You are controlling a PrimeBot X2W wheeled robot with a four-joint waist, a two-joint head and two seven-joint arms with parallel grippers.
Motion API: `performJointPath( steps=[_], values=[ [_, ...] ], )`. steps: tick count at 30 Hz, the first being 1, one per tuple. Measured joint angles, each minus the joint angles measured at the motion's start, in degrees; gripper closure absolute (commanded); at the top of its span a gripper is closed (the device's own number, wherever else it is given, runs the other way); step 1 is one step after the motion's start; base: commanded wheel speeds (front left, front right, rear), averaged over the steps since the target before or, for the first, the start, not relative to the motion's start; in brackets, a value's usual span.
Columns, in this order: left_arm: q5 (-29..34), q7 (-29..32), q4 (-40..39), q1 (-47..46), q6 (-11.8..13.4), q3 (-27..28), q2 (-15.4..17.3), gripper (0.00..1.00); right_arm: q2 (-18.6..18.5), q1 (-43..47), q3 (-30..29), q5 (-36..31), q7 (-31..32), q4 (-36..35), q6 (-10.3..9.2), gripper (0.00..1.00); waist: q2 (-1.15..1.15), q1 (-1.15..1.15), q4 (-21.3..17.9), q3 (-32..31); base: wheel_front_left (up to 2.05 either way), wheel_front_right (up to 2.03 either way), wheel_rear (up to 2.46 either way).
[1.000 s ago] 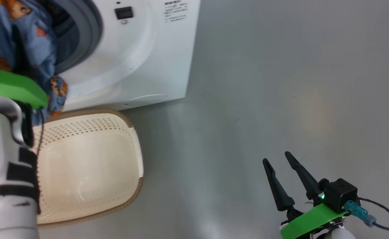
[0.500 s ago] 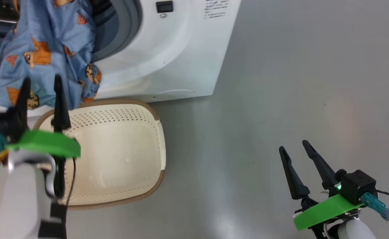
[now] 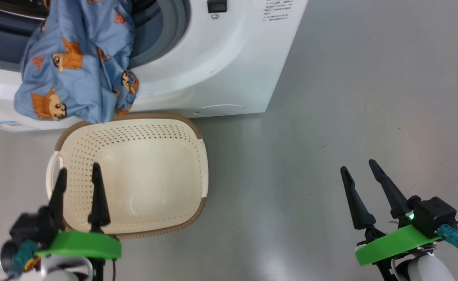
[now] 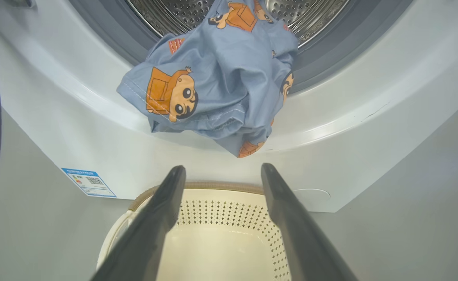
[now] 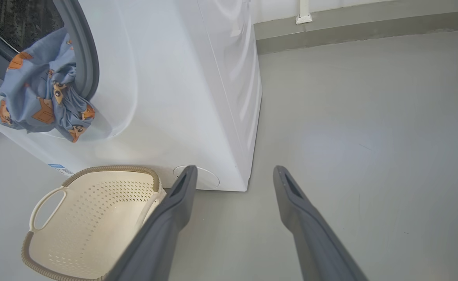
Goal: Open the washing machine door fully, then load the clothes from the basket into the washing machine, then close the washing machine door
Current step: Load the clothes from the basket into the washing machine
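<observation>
On the grey floor [image 3: 330,117], light blue clothes [image 3: 76,66] with orange cartoon faces hang half out of the round mouth of the big white boxy washing machine [image 3: 221,70]. The left gripper [image 3: 78,169], wide open and empty, is nearer and points at them. The right gripper [image 3: 355,164], also wide open, is far off to the side.

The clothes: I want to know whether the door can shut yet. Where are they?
In the head view, upper left, the clothes hang out of the washing machine opening, draped over its front lip just above the basket.
</observation>
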Motion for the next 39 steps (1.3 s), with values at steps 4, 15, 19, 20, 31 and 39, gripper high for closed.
performJointPath(
  steps=[4,15,19,20,31,39],
  values=[
    [-2.07,0.00,-2.66,3.72,2.02,-1.79,0.03,0.00,0.00,0.01,-0.66,-0.03,0.00,-0.23,0.01,0.00,0.00,0.00,0.39,-0.43,0.00,0.00,0.00],
    [-3.33,0.08,-10.43,9.61,4.94,-4.98,0.16,0.00,0.11,0.06,-1.34,-0.03,0.00,-0.79,0.01,0.00,0.00,0.00,0.70,-0.53,0.00,0.00,0.00],
    [-3.33,0.14,-11.27,9.64,5.17,-4.95,0.44,0.00,0.14,0.06,-1.33,-0.04,0.00,-0.78,0.01,0.00,0.00,0.00,0.53,-0.27,0.00,0.00,0.00],
    [-3.33,0.14,-11.36,9.67,5.47,-4.94,0.47,0.00,0.18,0.06,-1.33,-0.04,-0.01,-0.78,0.01,0.00,0.00,0.00,0.46,-0.19,0.00,0.00,0.00],
    [-4.10,0.58,-10.87,9.69,5.52,-4.90,0.62,0.00,0.45,0.05,-1.32,-0.04,-0.01,-0.78,0.00,0.00,0.00,0.00,-0.16,0.58,0.00,0.00,0.00],
    [-5.59,0.55,-6.80,3.74,5.45,-5.00,0.59,0.00,0.44,-0.48,-1.04,-0.21,0.00,-0.76,0.00,0.00,0.00,0.00,-1.14,1.27,0.00,0.00,0.00]
  ],
)
